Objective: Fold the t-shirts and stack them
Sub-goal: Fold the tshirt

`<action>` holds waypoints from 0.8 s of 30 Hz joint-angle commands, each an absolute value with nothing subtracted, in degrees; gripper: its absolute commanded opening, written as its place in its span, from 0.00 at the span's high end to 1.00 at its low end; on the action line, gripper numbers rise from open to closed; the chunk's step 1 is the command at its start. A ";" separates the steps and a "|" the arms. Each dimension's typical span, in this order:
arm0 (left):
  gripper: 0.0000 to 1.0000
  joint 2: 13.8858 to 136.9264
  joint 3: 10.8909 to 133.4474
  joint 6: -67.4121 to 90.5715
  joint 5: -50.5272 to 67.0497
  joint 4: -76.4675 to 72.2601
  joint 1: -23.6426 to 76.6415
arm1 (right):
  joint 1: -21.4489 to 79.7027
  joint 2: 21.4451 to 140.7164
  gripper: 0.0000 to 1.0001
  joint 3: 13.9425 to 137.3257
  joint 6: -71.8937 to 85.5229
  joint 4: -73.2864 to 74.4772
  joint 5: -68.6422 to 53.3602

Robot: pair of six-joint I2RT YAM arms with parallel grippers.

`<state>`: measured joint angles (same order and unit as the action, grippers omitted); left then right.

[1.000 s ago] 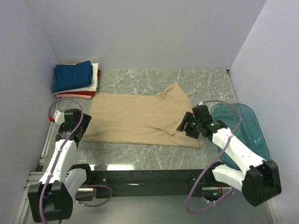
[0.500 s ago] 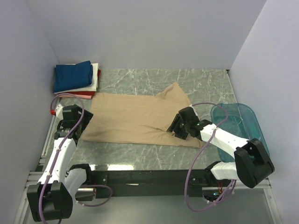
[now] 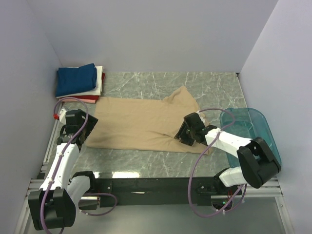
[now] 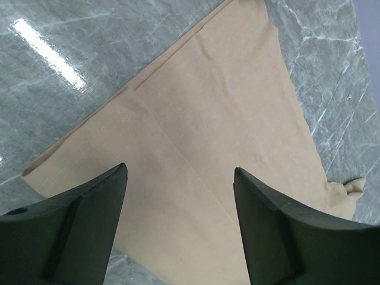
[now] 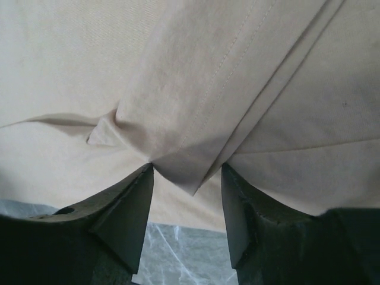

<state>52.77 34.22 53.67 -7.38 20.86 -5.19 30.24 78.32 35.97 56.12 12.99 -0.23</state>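
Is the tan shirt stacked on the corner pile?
No, the tan shirt lies spread on the table, beside the folded pile, not on it.

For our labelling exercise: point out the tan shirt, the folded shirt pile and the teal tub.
tan shirt (image 3: 136, 124), top view, middle of its body
folded shirt pile (image 3: 75, 80), top view, navy top layer
teal tub (image 3: 256, 122), top view, bare inside

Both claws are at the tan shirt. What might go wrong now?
The right claw straddles a layered fold corner of the tan shirt; closing may catch only some layers. The left claw hangs open over the edge, so a one-sided lift could bunch the cloth. The tub sits beside the right arm; a swing might bump it.
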 commanded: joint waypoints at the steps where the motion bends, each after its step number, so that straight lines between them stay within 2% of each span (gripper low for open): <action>1: 0.23 52.73 36.30 52.56 -7.12 19.51 -5.36 | 30.59 79.54 0.45 37.79 56.51 10.81 2.37; 4: 0.23 52.65 36.12 52.56 -6.86 19.42 -5.27 | 30.59 80.15 0.57 38.32 56.34 10.64 2.46; 5: 0.23 52.73 36.12 52.56 -6.86 19.51 -5.36 | 30.67 80.16 0.68 38.41 56.25 10.81 2.55; 7: 0.23 52.47 35.95 52.65 -6.86 19.34 -5.36 | 30.67 80.33 0.79 39.11 55.99 11.34 3.25; 8: 0.23 52.47 35.86 52.65 -6.86 19.34 -5.36 | 30.67 80.33 0.87 39.46 55.81 11.60 3.43; 11: 0.23 52.29 35.68 52.65 -6.86 19.16 -5.45 | 30.67 81.03 0.95 41.47 54.85 12.39 4.04; 15: 0.24 52.73 35.77 52.56 -6.50 18.98 -5.45 | 30.67 83.23 0.99 44.73 53.18 14.23 4.48; 24: 0.24 52.74 36.12 52.29 -6.42 19.25 -5.45 | 31.90 90.52 0.99 53.17 48.34 16.61 7.20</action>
